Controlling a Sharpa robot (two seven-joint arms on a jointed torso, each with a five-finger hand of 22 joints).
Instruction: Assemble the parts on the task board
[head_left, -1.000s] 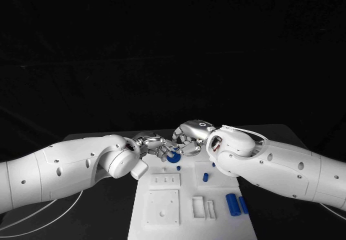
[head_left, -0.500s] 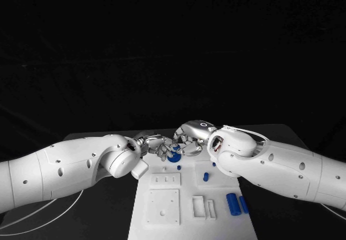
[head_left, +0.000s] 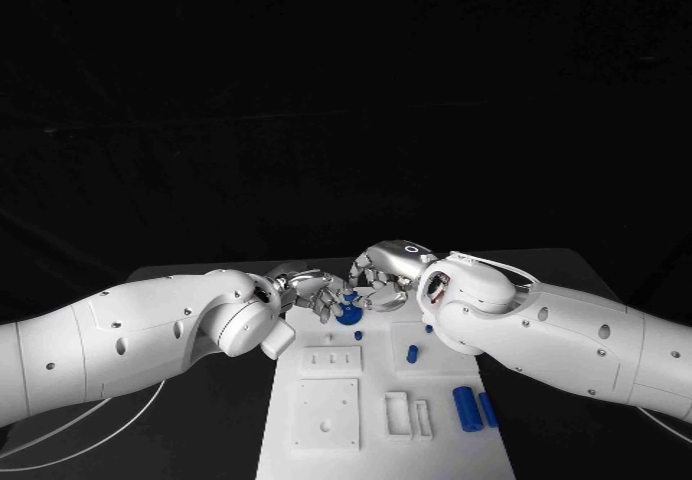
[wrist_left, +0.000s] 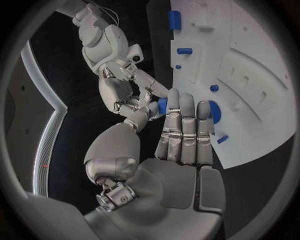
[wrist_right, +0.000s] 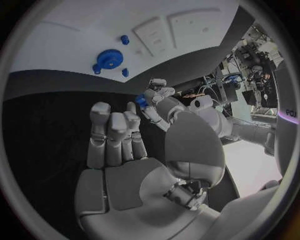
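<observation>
Barely shifted, both my hands meet over white task board | left hand pinches small blue part | right hand opening.

left hand: pinches small blue part | right hand: opening | task board: beside

black table before a dark, unlit backdrop.

Black desk under everything, grey in the head view. White board lying flat along its middle, running toward the near edge. Pale cable looped on the desk beside the board's left side.
</observation>
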